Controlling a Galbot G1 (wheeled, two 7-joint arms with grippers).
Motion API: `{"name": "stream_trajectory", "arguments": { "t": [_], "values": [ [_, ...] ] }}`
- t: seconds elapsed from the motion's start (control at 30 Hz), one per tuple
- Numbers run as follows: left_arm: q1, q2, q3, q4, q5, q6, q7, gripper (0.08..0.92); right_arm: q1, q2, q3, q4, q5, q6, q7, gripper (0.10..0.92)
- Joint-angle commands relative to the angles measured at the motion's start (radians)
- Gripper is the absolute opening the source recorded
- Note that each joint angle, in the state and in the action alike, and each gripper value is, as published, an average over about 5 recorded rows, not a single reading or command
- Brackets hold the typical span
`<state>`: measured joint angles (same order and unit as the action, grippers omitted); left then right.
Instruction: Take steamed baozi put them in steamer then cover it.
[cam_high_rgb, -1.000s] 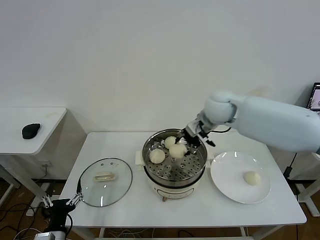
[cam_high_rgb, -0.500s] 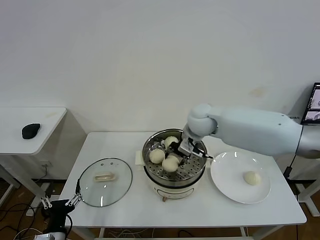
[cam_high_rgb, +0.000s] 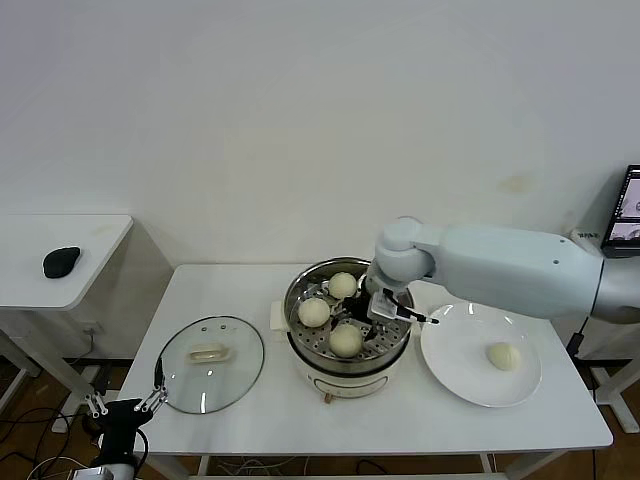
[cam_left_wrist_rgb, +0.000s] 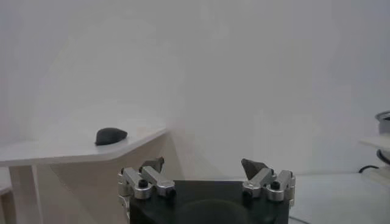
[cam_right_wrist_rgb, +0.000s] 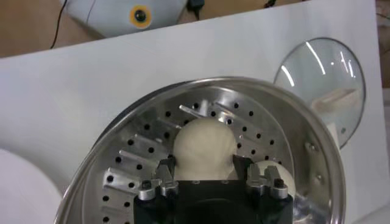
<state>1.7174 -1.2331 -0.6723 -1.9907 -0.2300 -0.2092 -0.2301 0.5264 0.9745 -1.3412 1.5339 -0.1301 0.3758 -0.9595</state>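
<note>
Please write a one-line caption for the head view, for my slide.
Right gripper sets the third baozi into the steamer; one baozi waits on the plate, cover aside.

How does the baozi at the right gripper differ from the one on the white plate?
The front baozi sits on the perforated tray inside the steamer, between the open fingers of the right gripper; the plate baozi lies on the flat white plate, outside the steamer, with no gripper near it. The front baozi has two buns beside it; the plate baozi lies alone. Both are round, smooth and pale cream.
</note>
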Motion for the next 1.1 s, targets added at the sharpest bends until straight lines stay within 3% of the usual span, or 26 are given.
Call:
{"name": "stream_trajectory", "arguments": {
  "t": [0.03,0.2,0.43,0.6,0.87,1.1],
  "values": [
    [-0.002,0.001,0.002,0.0,0.001,0.001,0.0,0.823,0.021,-0.024,0.009,0.003,-0.008,0.035,0.005,0.799],
    [-0.003,0.01,0.001,0.0,-0.001,0.001,0.001,0.823,0.064,-0.081,0.039,0.01,0.1,-0.082,-0.018,0.822],
    [-0.006,0.025,0.002,0.001,-0.002,0.0,0.004,0.823,0.149,-0.259,0.063,0.047,0.278,-0.474,-0.109,0.823],
    [-0.014,0.04,0.009,0.004,-0.003,0.001,0.005,0.823,0.13,-0.44,0.091,0.089,0.286,-0.664,-0.114,0.823],
    [-0.018,0.056,0.019,0.017,-0.005,-0.006,0.005,0.823,-0.075,-0.625,0.234,0.067,0.142,-0.636,-0.14,0.823],
    [-0.02,0.053,0.027,0.018,0.0,-0.005,0.005,0.823,-0.464,-0.682,0.561,-0.042,-0.014,-0.528,-0.156,0.823]
  ]
}}
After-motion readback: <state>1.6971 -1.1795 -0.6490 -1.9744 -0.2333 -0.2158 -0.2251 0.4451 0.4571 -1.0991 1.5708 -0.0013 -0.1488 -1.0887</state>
